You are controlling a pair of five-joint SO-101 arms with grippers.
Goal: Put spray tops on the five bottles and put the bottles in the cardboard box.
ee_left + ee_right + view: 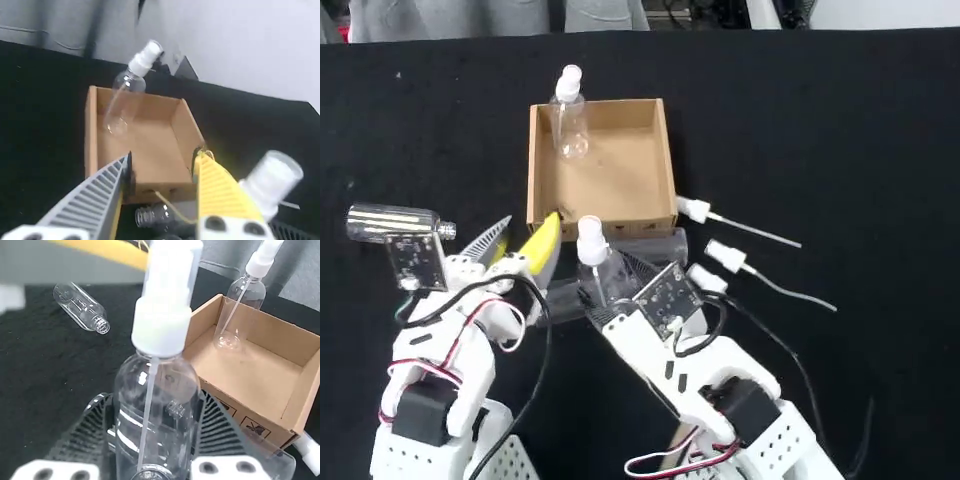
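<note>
My right gripper [601, 288] is shut on a clear bottle [155, 400] with a white spray top [166, 305], held upright just in front of the cardboard box [640, 175]. A second capped bottle [568, 118] leans in the box's far left corner. My left gripper [528, 228] is open, its grey and yellow fingers empty beside the held bottle, at the box's near left corner. An uncapped bottle [395, 222] lies at the left. Another uncapped bottle [152, 216] lies under the left gripper, and one more clear bottle [655, 243] lies against the box's front wall.
Three loose spray tops [698, 210] [728, 255] [707, 278] with long tubes lie to the right of the box. Black cloth covers the table [840, 130], with open room at the right and far left.
</note>
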